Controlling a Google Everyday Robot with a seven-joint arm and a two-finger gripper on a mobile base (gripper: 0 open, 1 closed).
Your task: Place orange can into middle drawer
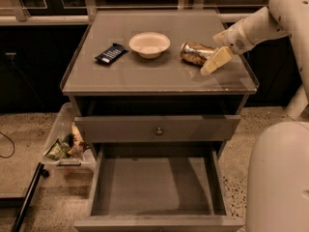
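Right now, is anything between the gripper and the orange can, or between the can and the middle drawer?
Nothing visible. The gripper is right beside the orange can on the cabinet top, and the middle drawer below stands open, its floor bare.

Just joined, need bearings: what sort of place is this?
Probably an office or lab break area: grey drawer cabinet, speckled floor, bin of packets. The gripper sits by the orange can on top.
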